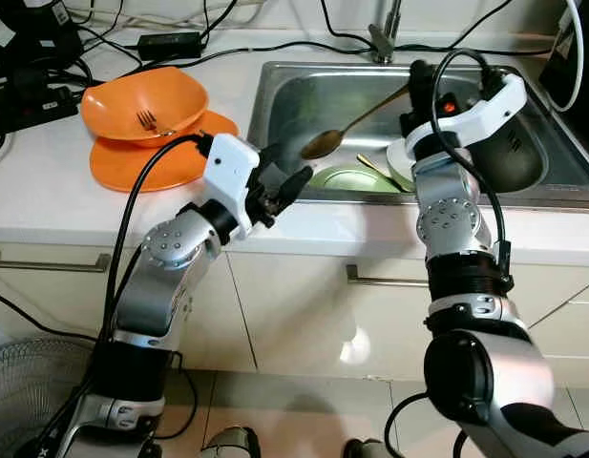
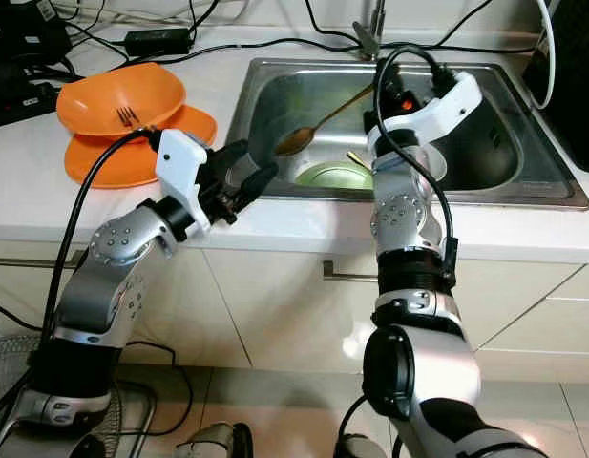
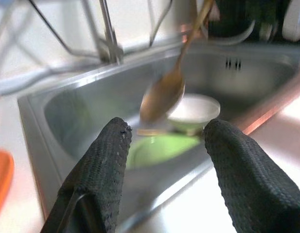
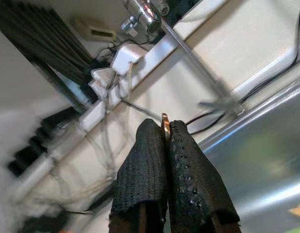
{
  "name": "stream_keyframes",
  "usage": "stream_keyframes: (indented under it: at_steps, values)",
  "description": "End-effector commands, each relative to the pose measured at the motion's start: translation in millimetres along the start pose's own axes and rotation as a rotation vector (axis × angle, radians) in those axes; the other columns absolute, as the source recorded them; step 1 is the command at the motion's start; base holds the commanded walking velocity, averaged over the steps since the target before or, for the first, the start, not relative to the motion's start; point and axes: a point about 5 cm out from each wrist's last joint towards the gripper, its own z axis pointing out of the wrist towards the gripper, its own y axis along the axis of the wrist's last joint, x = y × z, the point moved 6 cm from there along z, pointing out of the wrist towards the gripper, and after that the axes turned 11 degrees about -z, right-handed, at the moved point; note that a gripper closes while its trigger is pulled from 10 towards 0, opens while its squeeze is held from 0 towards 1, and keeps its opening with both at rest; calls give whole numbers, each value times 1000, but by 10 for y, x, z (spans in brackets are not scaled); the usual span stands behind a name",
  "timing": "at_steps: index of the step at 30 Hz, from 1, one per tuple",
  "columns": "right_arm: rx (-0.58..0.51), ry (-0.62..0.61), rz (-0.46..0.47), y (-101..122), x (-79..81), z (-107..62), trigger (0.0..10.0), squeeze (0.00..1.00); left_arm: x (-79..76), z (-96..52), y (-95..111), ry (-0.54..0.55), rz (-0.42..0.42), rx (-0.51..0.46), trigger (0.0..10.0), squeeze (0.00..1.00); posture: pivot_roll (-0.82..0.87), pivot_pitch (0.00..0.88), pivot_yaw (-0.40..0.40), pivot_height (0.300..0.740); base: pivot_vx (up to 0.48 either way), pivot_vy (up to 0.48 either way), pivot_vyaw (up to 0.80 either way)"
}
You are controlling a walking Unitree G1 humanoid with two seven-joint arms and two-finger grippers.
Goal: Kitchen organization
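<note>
Left eye view: a spoon hangs over the sink, pinched by the right gripper.

Far left on the white counter (image 1: 46, 181) sit stacked orange dishes (image 1: 146, 114) holding a fork (image 1: 147, 120). The left gripper (image 1: 278, 186), fingers spread, hovers at the sink's (image 1: 275, 105) near-left rim. The gold spoon (image 1: 356, 122) slants above a green plate (image 1: 347, 178); the right gripper (image 4: 165, 138) clamps its handle tip.

white countertop (image 1: 46, 191) | cream cabinets (image 1: 304, 305) | tiled floor (image 1: 304, 410) | fan (image 1: 27, 382)
</note>
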Motion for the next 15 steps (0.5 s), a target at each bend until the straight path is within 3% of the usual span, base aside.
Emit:
stream_keyframes:
  at_steps: [1,4,8,15]
  values:
    - [-4,22,-122,7,94,43,10000,0,-22,-22,-62,3,6,39,10000,0,50,73,15,732,0,0,0]
    - [-12,52,-223,29,154,71,10000,0,6,-44,-104,26,0,57,10000,0,49,72,17,732,0,0,0]
    - [2,89,-285,6,222,108,10000,0,4,-74,-141,33,-9,74,10000,0,51,72,16,732,0,0,0]
    - [39,124,-404,-77,279,156,10000,0,-111,-70,-108,17,-41,86,10000,0,68,70,9,732,0,0,0]
